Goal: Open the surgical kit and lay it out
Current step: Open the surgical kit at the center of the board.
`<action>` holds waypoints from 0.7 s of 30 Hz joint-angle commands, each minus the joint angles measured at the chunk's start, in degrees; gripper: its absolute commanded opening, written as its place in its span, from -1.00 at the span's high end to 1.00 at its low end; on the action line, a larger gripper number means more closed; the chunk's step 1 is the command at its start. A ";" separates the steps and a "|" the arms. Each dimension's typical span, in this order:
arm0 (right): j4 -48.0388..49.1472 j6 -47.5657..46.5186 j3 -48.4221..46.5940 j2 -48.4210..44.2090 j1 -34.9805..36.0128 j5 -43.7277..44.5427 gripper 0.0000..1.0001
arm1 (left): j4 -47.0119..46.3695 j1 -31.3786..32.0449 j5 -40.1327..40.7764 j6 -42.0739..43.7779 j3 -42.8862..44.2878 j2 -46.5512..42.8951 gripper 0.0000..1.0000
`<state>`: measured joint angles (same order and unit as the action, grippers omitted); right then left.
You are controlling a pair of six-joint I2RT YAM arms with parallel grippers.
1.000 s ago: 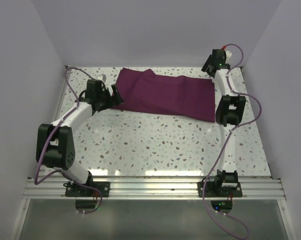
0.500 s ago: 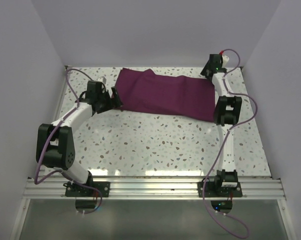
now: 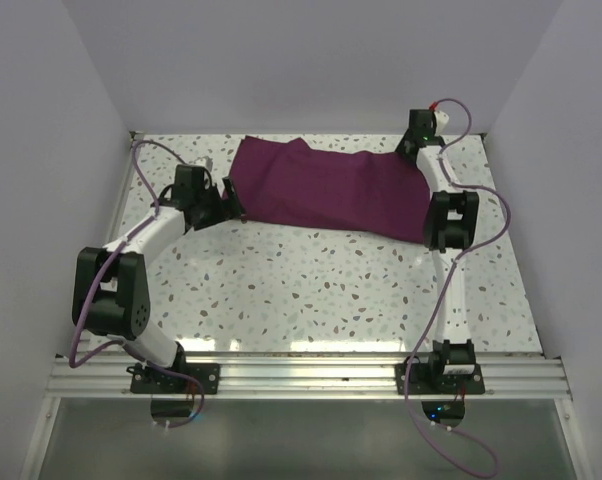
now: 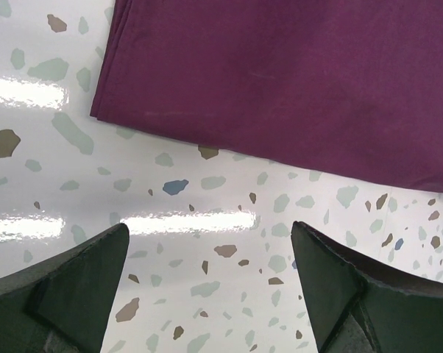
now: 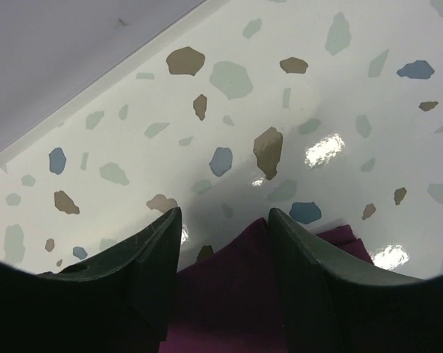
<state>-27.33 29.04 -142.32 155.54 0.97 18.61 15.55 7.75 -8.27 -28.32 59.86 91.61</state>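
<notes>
Setting: a white speckled terrazzo table (image 3: pixel 311 285) enclosed by pale lilac walls (image 3: pixel 311 60) on three sides.
Cloth wrap: the dark purple cloth wrap (image 3: pixel 331 190) lies flat on the far half of the table, folded shut into a long, roughly rectangular packet. Its long side runs left to right, and its right end sits nearer the arms than its left. Whatever it covers is hidden.
Wrap, detail: a fold line crosses the top layer near the far left end. The left wrist view shows a smooth, straight near edge and a squared corner lying on the table.
Left arm: the left arm (image 3: pixel 151 230) reaches forward and to the right, with its wrist low over the table beside the wrap's near left corner.
Left gripper: the left gripper (image 4: pixel 208 228) is spread wide and holds nothing. Its dark fingers (image 4: pixel 67 287) frame bare table, and the cloth's edge lies just ahead of the tips, apart from them.
Right arm: the right arm (image 3: pixel 449 260) stretches to the far right corner of the table, close to the back wall.
Right gripper: the right gripper (image 5: pixel 223 213) points down at the wrap's far right corner. Its jaws stand partly apart, with the pointed cloth corner between them. The pads do not pinch the fabric yet.
Cables: purple cables (image 3: pixel 141 150) loop along both arms.
Near edge: both bases are bolted to an aluminium rail (image 3: pixel 301 375).
</notes>
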 commanded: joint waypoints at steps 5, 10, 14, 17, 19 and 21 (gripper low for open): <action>-4.22 -0.91 6.70 -4.01 1.05 0.11 0.04 | -1.05 0.07 0.10 0.19 -1.05 -0.56 -0.92; -3.52 -2.05 11.80 -7.00 0.87 0.29 0.45 | -1.31 0.07 -0.16 0.19 -1.58 -0.65 -0.92; -2.73 -2.41 12.60 -7.28 0.87 -0.68 1.00 | -1.49 0.07 -0.69 0.10 -1.93 -0.56 -0.92; -2.38 -2.75 10.32 -6.05 0.87 -1.03 1.00 | -1.67 0.07 -1.13 0.01 -2.11 -0.56 -0.92; -1.59 -3.20 9.00 -5.26 0.87 -1.03 1.00 | -1.58 0.16 -1.39 0.10 -2.20 -0.65 -0.92; -0.97 -3.37 6.64 -4.38 0.87 -1.12 1.00 | -1.40 0.07 -1.57 0.28 -2.29 -0.82 -0.92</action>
<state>-26.26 26.63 -132.29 149.64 1.39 19.03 15.46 7.75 -8.73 -28.34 58.19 91.61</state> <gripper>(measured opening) 0.011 0.957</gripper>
